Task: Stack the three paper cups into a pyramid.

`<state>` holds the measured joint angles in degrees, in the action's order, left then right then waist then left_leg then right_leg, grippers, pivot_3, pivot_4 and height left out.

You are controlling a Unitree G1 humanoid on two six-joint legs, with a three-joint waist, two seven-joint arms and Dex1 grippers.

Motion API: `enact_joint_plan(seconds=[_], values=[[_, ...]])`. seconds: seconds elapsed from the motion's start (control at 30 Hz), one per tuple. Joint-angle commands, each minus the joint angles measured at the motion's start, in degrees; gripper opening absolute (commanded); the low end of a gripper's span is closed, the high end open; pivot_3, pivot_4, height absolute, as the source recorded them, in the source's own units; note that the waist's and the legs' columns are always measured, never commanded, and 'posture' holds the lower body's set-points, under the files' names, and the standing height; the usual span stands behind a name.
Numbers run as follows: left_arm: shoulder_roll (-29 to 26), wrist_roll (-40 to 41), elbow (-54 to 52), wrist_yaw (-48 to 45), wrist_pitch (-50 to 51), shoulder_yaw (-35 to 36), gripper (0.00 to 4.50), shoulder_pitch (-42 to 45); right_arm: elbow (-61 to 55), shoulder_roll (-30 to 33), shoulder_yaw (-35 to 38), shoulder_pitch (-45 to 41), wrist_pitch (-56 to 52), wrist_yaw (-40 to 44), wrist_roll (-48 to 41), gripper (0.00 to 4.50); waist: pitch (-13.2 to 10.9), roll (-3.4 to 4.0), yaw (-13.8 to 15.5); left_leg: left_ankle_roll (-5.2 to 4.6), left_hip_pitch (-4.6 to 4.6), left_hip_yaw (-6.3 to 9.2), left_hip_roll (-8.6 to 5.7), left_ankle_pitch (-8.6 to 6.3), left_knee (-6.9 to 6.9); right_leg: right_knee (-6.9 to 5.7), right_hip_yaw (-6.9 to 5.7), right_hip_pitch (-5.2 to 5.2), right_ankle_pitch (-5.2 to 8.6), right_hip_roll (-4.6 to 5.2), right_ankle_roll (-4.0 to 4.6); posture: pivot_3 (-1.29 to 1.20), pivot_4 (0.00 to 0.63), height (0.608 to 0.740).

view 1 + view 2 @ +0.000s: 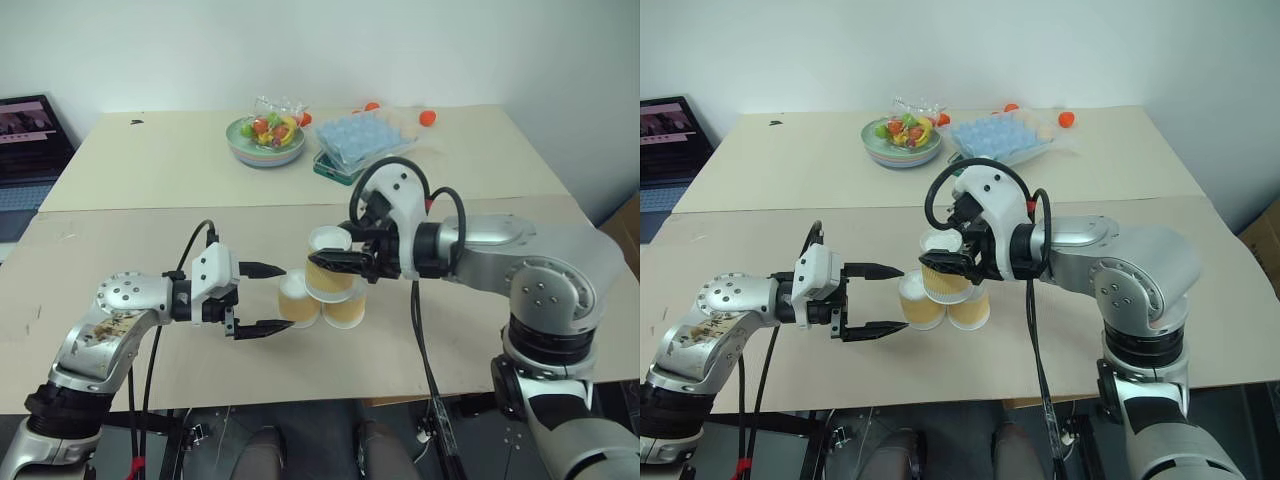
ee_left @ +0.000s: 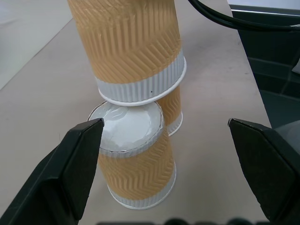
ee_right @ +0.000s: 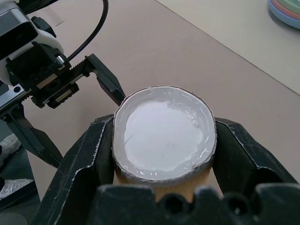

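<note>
Two yellow-orange paper cups stand upside down side by side on the near table, the left one [image 1: 296,299] and the right one [image 1: 346,309]. The third cup [image 1: 330,266], also base up, is above the gap between them with my right gripper [image 1: 338,262] shut on its sides. In the left wrist view its white rim [image 2: 140,89] meets the base of the lower cup [image 2: 136,159]; I cannot tell whether it rests there. My left gripper [image 1: 268,298] is open at the left cup's side, one finger on each side of it without touching it. The right wrist view shows the held cup's white base [image 3: 164,133].
A pale green fruit bowl [image 1: 265,142] and a clear tray of blue cells [image 1: 360,145] sit on the far table, with orange balls [image 1: 428,117] near its back edge. A laptop [image 1: 30,135] stands at the far left. A seam [image 1: 150,208] runs between the two tables.
</note>
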<state>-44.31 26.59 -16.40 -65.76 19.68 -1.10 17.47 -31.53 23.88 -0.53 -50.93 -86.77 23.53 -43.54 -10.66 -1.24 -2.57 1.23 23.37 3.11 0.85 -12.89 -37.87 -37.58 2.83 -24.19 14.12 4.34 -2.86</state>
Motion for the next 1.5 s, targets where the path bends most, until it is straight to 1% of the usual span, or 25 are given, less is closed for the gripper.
enact_joint_plan(seconds=[0.03, 0.07, 0.17, 0.37, 0.47, 0.63, 0.77, 0.93, 1.0, 1.07, 1.13, 1.17, 1.2, 1.23, 1.27, 1.3, 1.4, 1.47, 1.5], values=[[0.0, -0.4, -0.5, 0.0, -1.2, 0.3, 4.50, 1.0, -1.6, -0.3, 0.1, -0.7, 1.6, -0.1, -0.2, 3.61, 0.0, 0.00, 0.0, 0.00, 0.00, 0.00, 0.00, 0.00, 0.00, 0.00, 0.00, 0.00, 0.00, 0.00, 0.00, 0.00, 0.150, 0.740], [0.0, -0.4, -0.5, 0.0, -1.2, 0.3, 4.50, 1.0, -1.6, -0.3, 0.1, -0.6, 1.6, -0.1, -0.2, 3.77, 0.0, 0.00, 0.0, 0.00, 0.00, 0.00, 0.00, 0.00, 0.00, 0.00, 0.00, 0.00, 0.00, 0.00, 0.00, 0.00, 0.150, 0.740], [0.1, -0.5, -0.5, 0.1, -1.2, 0.3, 4.50, 1.1, -1.7, -0.4, 0.3, -0.7, 1.6, -0.1, -0.3, 4.42, 0.0, 0.00, 0.0, 0.00, 0.01, 0.00, 0.00, 0.00, 0.00, 0.01, 0.00, -0.01, 0.00, 0.00, 0.00, 0.00, 0.150, 0.740], [0.3, -0.7, -0.1, 0.1, -1.6, 0.2, 4.50, 1.3, -1.1, 0.3, 0.7, -1.5, 1.8, 0.1, -0.2, 4.42, 0.0, 0.00, 0.0, 0.00, 0.01, 0.00, 0.00, 0.00, 0.00, 0.01, 0.00, 0.00, 0.00, 0.00, 0.00, 0.00, 0.150, 0.740], [0.6, -0.8, 0.4, -0.5, -1.8, -0.1, 4.50, 1.6, -0.3, 1.2, 1.4, -3.4, 2.5, 0.2, 0.4, 4.42, 0.0, 0.00, 0.0, 0.00, 0.01, 0.00, -0.01, 0.00, 0.00, 0.01, 0.00, -0.01, 0.00, 0.00, 0.00, 0.00, 0.150, 0.740], [0.8, -0.6, 0.3, -0.7, -1.6, -0.2, 4.50, 1.6, 2.3, 3.8, 4.6, -7.8, 2.2, 1.1, -0.2, 4.42, 0.0, 0.00, 0.1, 0.00, 0.02, 0.00, 0.00, 0.00, 0.00, 0.02, 0.00, -0.01, 0.00, 0.00, 0.00, 0.00, 0.150, 0.740], [0.9, -0.7, 0.3, -0.8, -1.7, -0.3, 4.50, 1.5, 5.7, 4.0, 9.0, -11.8, 1.0, 0.6, -0.8, 4.42, 0.0, 0.00, 0.0, 0.00, 0.03, -0.01, -0.01, 0.00, 0.00, 0.02, 0.00, -0.01, 0.00, 0.01, 0.00, 0.00, 0.150, 0.740], [1.1, -0.9, 0.5, -0.9, -1.9, -0.4, 4.50, 1.6, 6.9, 4.1, 10.5, -14.0, 0.4, 0.1, -1.3, 4.42, 0.0, 0.00, 0.0, 0.00, 0.03, -0.01, 0.00, 0.00, 0.00, 0.02, 0.00, -0.01, 0.00, 0.00, 0.01, 0.00, 0.150, 0.740], [1.2, -0.9, 0.8, -0.9, -1.9, -0.4, 4.50, 1.8, 7.5, 5.0, 11.0, -14.3, 0.6, 0.4, -1.3, 4.42, 0.0, 0.00, 0.1, 0.00, 0.03, -0.01, 0.00, 0.00, 0.00, 0.02, 0.00, -0.01, 0.00, 0.01, 0.01, 0.00, 0.150, 0.740], [1.0, -0.6, 0.2, -1.1, -1.5, -0.2, 4.50, 1.7, 8.8, 8.4, 12.8, -14.0, 1.2, 2.5, -1.8, 4.42, 0.0, 0.00, 0.1, 0.00, 0.03, -0.01, 0.00, 0.00, 0.00, 0.02, 0.00, -0.01, 0.00, 0.01, 0.01, 0.00, 0.150, 0.740], [0.6, 0.1, -0.4, -1.3, -0.8, 0.1, 4.50, 1.5, 9.6, 14.3, 13.7, -11.8, 3.5, 5.8, -1.5, 4.42, 0.0, 0.00, 0.5, 0.00, 0.07, 0.00, -0.01, 0.00, 0.00, 0.04, -0.01, -0.02, 0.00, 0.02, 0.01, 0.00, 0.150, 0.740], [0.3, 0.4, -0.7, -1.4, -0.5, 0.3, 4.50, 1.4, 9.0, 18.3, 13.7, -9.5, 5.5, 8.9, -1.5, 4.42, 0.0, 0.00, 0.7, 0.00, 0.10, 0.00, -0.02, 0.00, 0.00, 0.08, -0.03, -0.01, 0.01, 0.04, 0.00, 0.00, 0.150, 0.740], [0.2, 0.6, -0.9, -1.5, -0.3, 0.5, 4.50, 1.4, 8.5, 21.0, 13.5, -7.9, 7.0, 11.2, -1.7, 4.42, 0.0, -0.01, 0.9, 0.00, 0.12, 0.01, -0.02, 0.00, 0.00, 0.14, -0.05, 0.01, 0.00, 0.04, 0.00, 0.00, 0.150, 0.740], [-0.1, 1.4, -1.1, -1.4, 0.6, 1.2, 4.50, 1.5, 7.3, 25.0, 14.1, -4.4, 9.7, 15.3, -1.9, 4.42, 0.0, -0.01, 1.2, 0.00, 0.14, 0.00, -0.02, 0.00, 0.00, 0.24, -0.06, 0.03, 0.00, 0.04, 0.00, 0.00, 0.150, 0.740], [-0.7, 2.2, -1.4, -1.1, 2.0, 2.1, 4.50, 1.8, 5.5, 28.9, 17.1, 0.8, 12.5, 21.2, -3.3, 4.42, 0.0, -0.02, 1.6, 0.00, 0.18, 0.03, 0.00, 0.00, 0.00, 0.37, -0.11, 0.05, 0.00, 0.04, 0.00, 0.00, 0.150, 0.740], [-1.1, 2.7, -1.5, -0.8, 3.0, 2.6, 4.50, 1.9, 4.4, 31.6, 19.2, 4.7, 14.9, 25.3, -4.3, 4.42, 0.0, -0.02, 1.6, -0.04, 0.23, 0.01, -0.01, -0.02, 0.01, 0.44, -0.12, 0.06, 0.00, 0.06, 0.00, 0.00, 0.150, 0.740], [-1.4, 5.9, -1.0, 1.5, 8.6, 4.7, 4.50, 3.5, 2.8, 36.6, 26.6, 17.0, 19.3, 33.6, -5.4, 4.42, 0.0, 0.04, 1.5, -0.07, 0.29, -0.07, -0.01, -0.04, 0.00, 0.43, -0.04, -0.02, 0.00, 0.06, -0.01, 0.00, 0.150, 0.740], [-1.7, 4.1, -0.5, 3.1, 8.4, 4.7, 4.50, 4.1, 2.6, 37.7, 31.2, 25.3, 22.1, 36.8, -4.3, 4.42, 0.0, 0.03, 1.5, -0.08, 0.25, 0.03, 0.05, -0.04, 0.00, 0.43, -0.14, 0.05, 0.00, -0.01, -0.01, 0.00, 0.150, 0.740], [-1.4, 4.0, -0.7, 4.6, 9.1, 5.0, 4.50, 4.3, 1.2, 37.4, 33.0, 31.1, 24.9, 38.2, -2.2, 4.42, 0.0, 0.02, 1.5, -0.08, 0.17, -0.03, 0.04, -0.04, 0.00, 0.40, -0.09, 0.11, 0.00, 0.00, -0.01, 0.00, 0.150, 0.740]])
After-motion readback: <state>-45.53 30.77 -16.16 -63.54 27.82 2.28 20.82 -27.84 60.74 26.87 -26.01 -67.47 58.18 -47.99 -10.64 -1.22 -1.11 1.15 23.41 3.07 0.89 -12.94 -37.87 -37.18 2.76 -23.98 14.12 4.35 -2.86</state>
